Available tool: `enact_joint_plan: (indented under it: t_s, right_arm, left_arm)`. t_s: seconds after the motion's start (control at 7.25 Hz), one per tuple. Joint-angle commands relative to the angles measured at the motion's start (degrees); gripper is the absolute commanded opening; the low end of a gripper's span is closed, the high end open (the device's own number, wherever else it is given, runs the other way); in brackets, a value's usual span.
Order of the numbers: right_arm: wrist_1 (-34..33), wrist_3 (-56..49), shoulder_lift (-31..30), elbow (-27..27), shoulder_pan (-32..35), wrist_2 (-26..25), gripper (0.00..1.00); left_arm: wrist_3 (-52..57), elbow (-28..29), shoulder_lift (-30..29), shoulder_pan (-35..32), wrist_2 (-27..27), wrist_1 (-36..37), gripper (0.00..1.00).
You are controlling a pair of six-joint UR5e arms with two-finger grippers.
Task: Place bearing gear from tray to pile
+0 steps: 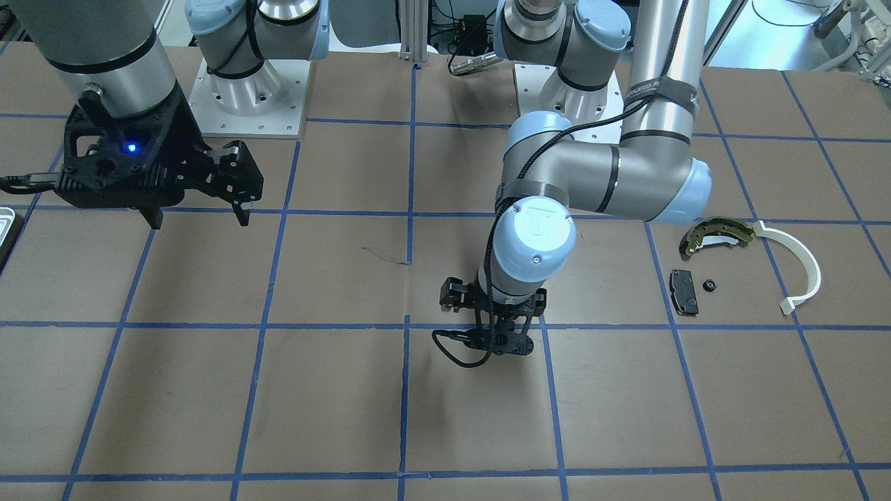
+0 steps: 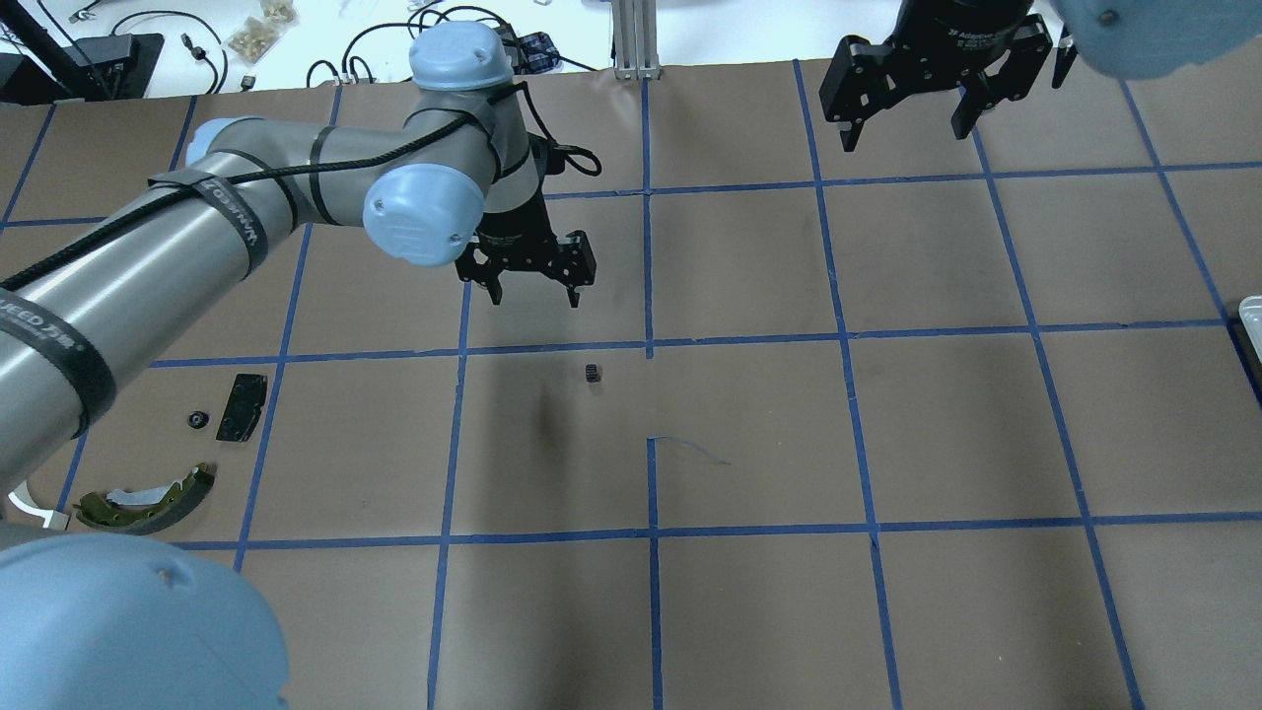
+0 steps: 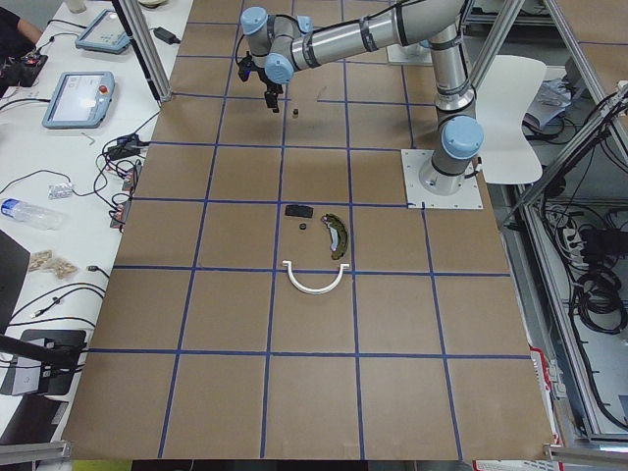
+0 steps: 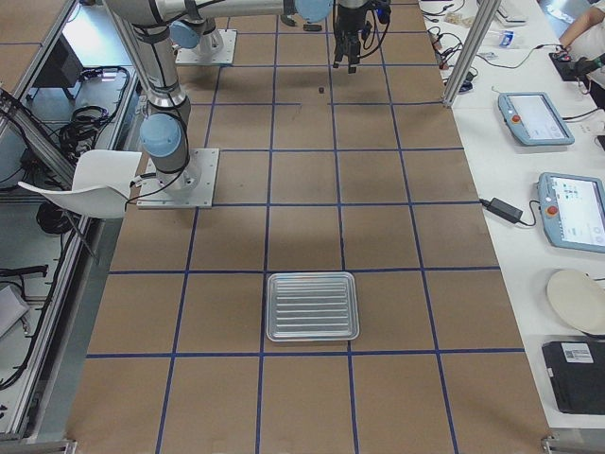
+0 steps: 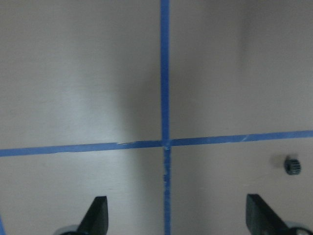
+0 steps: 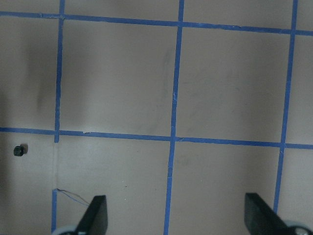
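Bearing gear [image 2: 592,373] lies on the brown table [image 2: 946,434] near centre frame in the overhead view, just below a horizontal blue tape line [image 2: 552,346] and left of the middle vertical one. It is in neither gripper.

Left gripper [image 2: 535,299]: just above that tape line in frame, over the table, fingers spread wide with nothing between them. In its wrist view the gear sits at the right edge, outside the right fingertip.

Right gripper [image 2: 904,138]: upper right of the overhead view, also wide, holding nothing.

Tray [image 4: 312,276]: lower centre of the exterior right view; only a sliver shows at the overhead's right edge.

Pile [image 3: 336,235]: lower left of the overhead view, well apart from the gear. It holds an olive brake shoe [image 2: 148,498], a black brake pad [image 2: 242,406], a small black round part [image 2: 198,419] just beside the pad, and a white half-ring [image 1: 800,268]
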Motion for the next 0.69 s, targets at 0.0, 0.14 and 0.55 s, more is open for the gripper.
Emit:
enact_joint_plan:
  t_s: [0.0,0.14,0.55]
  right_arm:
    - [0.7,-0.3,-1.0,0.8,0.0,0.1,1.00]
    - [2.0,-0.3,-2.1,1.0,-0.1,-0.5,1.00]
    - [4.9,1.0,-2.9,1.6,-1.5,-0.4,1.00]
  left_arm:
    - [-3.6,-0.7,-2.8,-3.6,-1.0,1.7,0.98]
    - [-4.0,-1.2,-4.1,-3.7,-1.2,3.3,0.97]
    - [-3.5,-5.0,-5.0,-4.3,-1.4,5.9,0.83]
